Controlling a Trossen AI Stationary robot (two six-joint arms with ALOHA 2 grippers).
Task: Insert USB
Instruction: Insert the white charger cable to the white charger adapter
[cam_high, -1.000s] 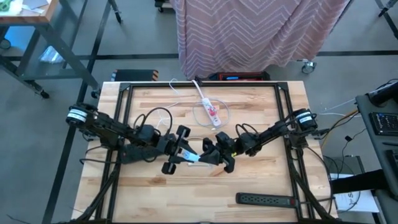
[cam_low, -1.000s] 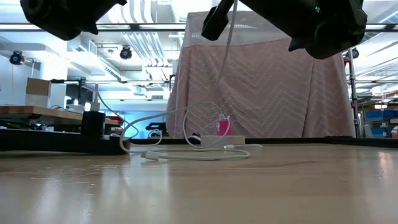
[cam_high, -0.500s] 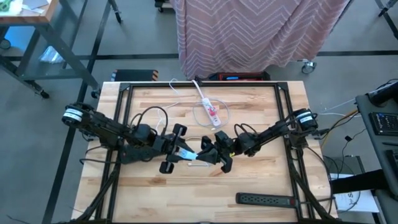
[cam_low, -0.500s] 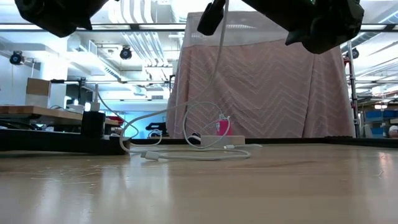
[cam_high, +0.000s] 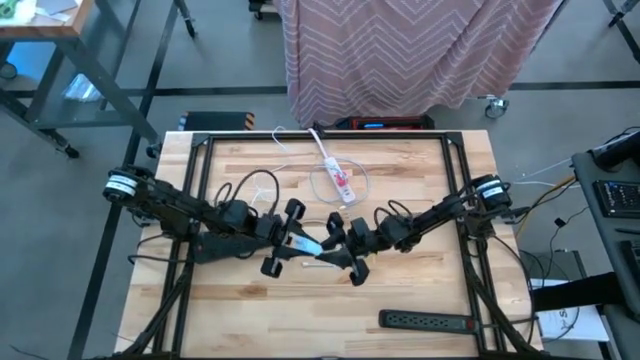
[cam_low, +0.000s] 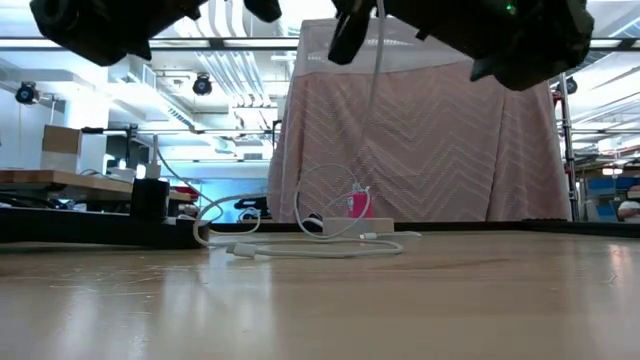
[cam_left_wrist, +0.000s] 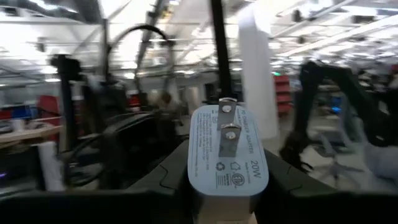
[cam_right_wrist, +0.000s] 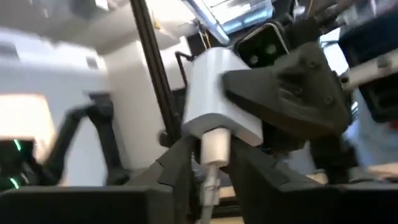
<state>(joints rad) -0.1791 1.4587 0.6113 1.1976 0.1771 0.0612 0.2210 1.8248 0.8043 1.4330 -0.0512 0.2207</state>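
A white charger block (cam_left_wrist: 227, 149) with two metal prongs sits in my left gripper (cam_high: 300, 243), raised above the table's middle. My right gripper (cam_high: 338, 250) faces it and is opening around the white USB plug (cam_right_wrist: 214, 148). The plug's tip meets the charger's (cam_right_wrist: 211, 93) face; whether it is inside the port I cannot tell. The white cable (cam_low: 372, 120) hangs down from the grippers. Its loops (cam_low: 330, 245) lie on the table beside a white power strip (cam_high: 335, 172). My left gripper pinches the charger block by its two flat sides (cam_left_wrist: 193, 186) between the fingers (cam_left_wrist: 165, 177), and the pronged face (cam_left_wrist: 229, 134) points back at the wrist. The block is lifted clear of the table. My right gripper has the USB plug's white body (cam_right_wrist: 211, 163) between its two fingers (cam_right_wrist: 180, 163), which lie along the plug. The plug's tip points at the charger. The plug is lifted clear, and its cable hangs slack below.
A black power strip (cam_high: 430, 322) lies near the table's near right corner. The white power strip (cam_low: 345, 225) with a pink label and the cable loops take up the far middle. A pink zigzag cloth (cam_high: 420, 50) hangs beyond the far edge. Bare wood (cam_low: 320, 310) stretches along the near side.
Both grippers have stayed close together above the table's middle. The right gripper has turned a little. The hanging cable has swung slightly sideways in the low view. The right gripper has opened a little; the left has not let go.
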